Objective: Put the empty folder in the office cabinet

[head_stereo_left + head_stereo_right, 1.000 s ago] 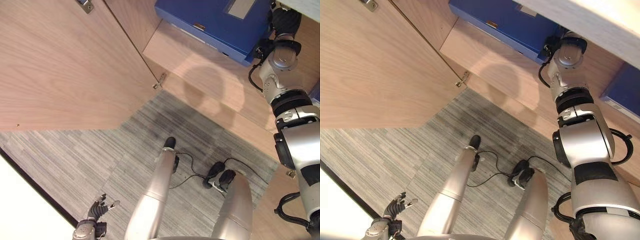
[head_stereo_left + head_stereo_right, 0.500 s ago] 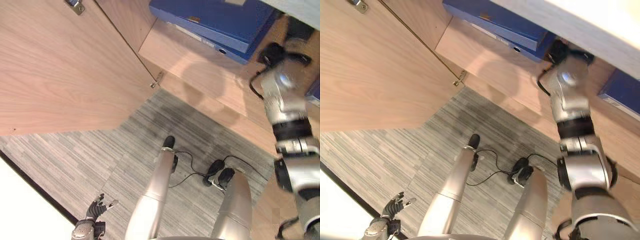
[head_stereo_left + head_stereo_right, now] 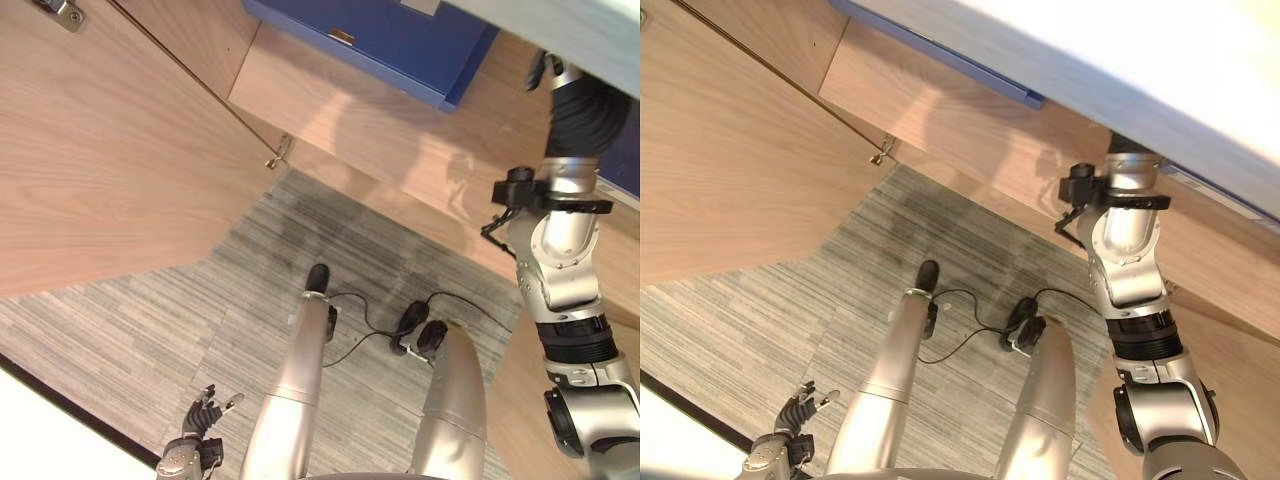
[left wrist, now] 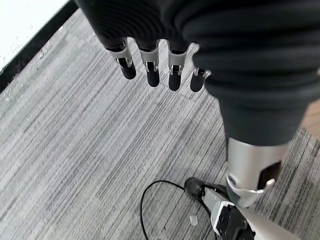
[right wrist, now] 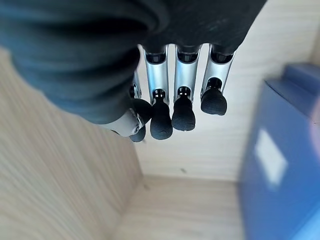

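Right hand (image 5: 175, 100): empty, fingers closed, reaching sideways inside cabinet (image 3: 400, 140).
Left hand (image 4: 160, 65): hanging open above carpet (image 4: 75, 150).
Folder (image 3: 390, 45): lying flat on shelf, far end being cut off.

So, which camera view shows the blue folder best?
The left eye view: the blue folder lies flat on the cabinet shelf there, its top and front edge plain. The right eye view shows just a thin blue edge. The right wrist view shows a blurred blue part beside the right hand.
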You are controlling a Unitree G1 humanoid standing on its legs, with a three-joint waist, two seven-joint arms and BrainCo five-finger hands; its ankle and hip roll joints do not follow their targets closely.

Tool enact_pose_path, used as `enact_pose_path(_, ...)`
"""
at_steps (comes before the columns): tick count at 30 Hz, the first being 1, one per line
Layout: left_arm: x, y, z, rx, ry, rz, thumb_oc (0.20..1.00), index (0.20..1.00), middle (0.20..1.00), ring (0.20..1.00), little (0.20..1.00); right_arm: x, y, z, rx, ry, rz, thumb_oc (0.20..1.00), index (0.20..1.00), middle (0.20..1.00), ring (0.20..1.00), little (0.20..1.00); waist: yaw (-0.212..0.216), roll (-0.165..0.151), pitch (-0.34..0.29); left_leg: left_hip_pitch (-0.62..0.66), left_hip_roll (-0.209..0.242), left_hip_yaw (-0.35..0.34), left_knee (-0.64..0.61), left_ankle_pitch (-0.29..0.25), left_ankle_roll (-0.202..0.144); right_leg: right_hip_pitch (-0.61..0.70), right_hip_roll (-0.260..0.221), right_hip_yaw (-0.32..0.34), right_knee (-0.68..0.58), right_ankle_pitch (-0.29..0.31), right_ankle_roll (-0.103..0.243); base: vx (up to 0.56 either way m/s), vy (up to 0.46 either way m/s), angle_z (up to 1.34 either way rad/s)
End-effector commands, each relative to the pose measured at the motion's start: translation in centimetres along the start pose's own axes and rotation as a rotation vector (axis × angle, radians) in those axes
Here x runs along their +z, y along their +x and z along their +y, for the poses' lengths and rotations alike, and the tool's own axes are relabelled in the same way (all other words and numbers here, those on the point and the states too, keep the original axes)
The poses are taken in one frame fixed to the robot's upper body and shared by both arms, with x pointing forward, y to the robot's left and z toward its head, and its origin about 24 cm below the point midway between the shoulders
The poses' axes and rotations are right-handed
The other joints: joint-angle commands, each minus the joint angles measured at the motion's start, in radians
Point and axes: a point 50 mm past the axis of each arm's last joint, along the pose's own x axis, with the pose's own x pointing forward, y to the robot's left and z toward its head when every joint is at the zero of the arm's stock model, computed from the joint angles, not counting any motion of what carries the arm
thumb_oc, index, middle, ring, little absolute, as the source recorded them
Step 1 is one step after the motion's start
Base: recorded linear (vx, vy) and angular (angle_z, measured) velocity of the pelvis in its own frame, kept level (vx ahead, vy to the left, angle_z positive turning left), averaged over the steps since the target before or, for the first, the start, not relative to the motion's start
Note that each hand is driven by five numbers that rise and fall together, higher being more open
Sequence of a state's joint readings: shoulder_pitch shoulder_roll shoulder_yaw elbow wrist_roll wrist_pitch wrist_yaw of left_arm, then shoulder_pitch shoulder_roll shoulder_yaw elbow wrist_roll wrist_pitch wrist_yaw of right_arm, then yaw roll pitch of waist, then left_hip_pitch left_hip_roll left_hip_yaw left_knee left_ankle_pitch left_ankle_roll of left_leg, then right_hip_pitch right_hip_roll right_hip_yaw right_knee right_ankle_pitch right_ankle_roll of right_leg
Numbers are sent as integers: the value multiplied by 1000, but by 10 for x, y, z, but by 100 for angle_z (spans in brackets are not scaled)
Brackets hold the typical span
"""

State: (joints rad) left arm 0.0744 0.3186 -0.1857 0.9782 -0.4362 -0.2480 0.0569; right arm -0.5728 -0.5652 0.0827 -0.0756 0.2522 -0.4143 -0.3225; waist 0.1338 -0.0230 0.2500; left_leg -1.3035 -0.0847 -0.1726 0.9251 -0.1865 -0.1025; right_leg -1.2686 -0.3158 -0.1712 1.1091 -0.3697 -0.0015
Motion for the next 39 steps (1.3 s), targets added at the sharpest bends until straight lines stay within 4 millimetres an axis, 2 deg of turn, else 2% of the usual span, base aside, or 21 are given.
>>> enact_pose_path(1,-19,-6,15,78,-18,68,1000,1000,1000,1000,1000,23,3,2,35,6,-124,200,200,200,200,200,-3,18,-6,19,-23,22,-118,-16,129,48,58,6,-147,38,-6,0,0,0)
enact_pose_path(4,-20,-6,15,86,-17,75,1000,1000,1000,1000,1000,23,-3,12,83,70,-104,200,200,200,200,200,-6,16,-1,26,-20,24,-126,-12,127,53,59,6,-154,42,-5,-11,6,-3)
enact_pose_path(8,-21,-5,15,94,-18,91,1000,1000,1000,1000,1000,13,-21,39,242,193,-1,200,200,200,200,200,-10,6,5,32,-15,21,-140,-4,122,57,63,4,-168,52,-4,-12,-7,-3)
enact_pose_path(9,-21,-5,15,95,-18,92,1000,1000,1000,1000,1000,13,-21,39,243,193,0,200,200,200,200,200,-10,6,5,32,-15,21,-140,-4,122,58,63,4,-169,52,-4,0,0,0)
enact_pose_path(10,-19,-4,14,90,-16,84,1000,1000,1000,1000,1000,7,-29,49,327,194,47,200,200,200,200,200,-11,3,6,37,-13,20,-148,-2,121,61,64,3,-174,53,-4,0,0,0)
enact_pose_path(15,-14,-2,13,87,1,66,1000,1000,1000,1000,1000,-5,-39,68,472,152,113,200,200,200,200,200,-9,-1,9,41,-12,19,-150,-2,117,68,67,3,-179,53,-6,0,0,0)
enact_pose_path(19,-9,0,14,83,20,49,1000,1000,1000,1000,1000,-13,-40,85,583,94,131,200,200,200,200,200,1,-2,11,49,-9,17,-156,0,114,71,67,0,-183,53,-4,0,0,0)
enact_pose_path(22,-7,0,17,79,44,39,1000,1000,1000,1000,1000,-24,-34,103,653,41,150,200,200,200,200,200,17,1,13,59,-10,12,-169,6,112,82,67,-1,-191,58,-1,0,0,0)
enact_pose_path(26,-8,-1,20,85,62,43,1000,1000,1000,1000,1000,-26,-28,115,693,-15,126,200,200,200,200,200,26,4,14,66,-11,11,-178,10,111,89,64,-7,-195,57,0,0,0,0)
enact_pose_path(28,-10,-2,23,92,77,46,1000,1000,1000,1000,1000,-26,-15,123,693,-44,99,200,200,200,200,200,37,6,12,67,-14,7,-174,9,112,91,63,-7,-193,53,-1,4,-10,2)
enact_pose_path(31,-11,-3,24,89,80,49,1000,1000,1000,1000,1000,-28,-7,126,678,-59,100,200,200,200,200,200,43,8,10,66,-15,7,-171,7,112,91,62,-6,-190,52,0,0,0,0)
enact_pose_path(32,-11,-4,26,84,87,49,1000,1000,1000,1000,1000,-28,4,130,665,-88,86,200,200,200,200,200,53,11,8,66,-14,7,-170,6,112,91,60,-8,-188,51,0,0,0,0)
enact_pose_path(39,-10,-5,32,75,122,38,1000,1000,1000,1000,1000,-30,33,136,593,-157,62,200,200,200,200,200,78,18,7,69,-18,-1,-181,14,110,100,57,-16,-191,48,0,4,-9,2)
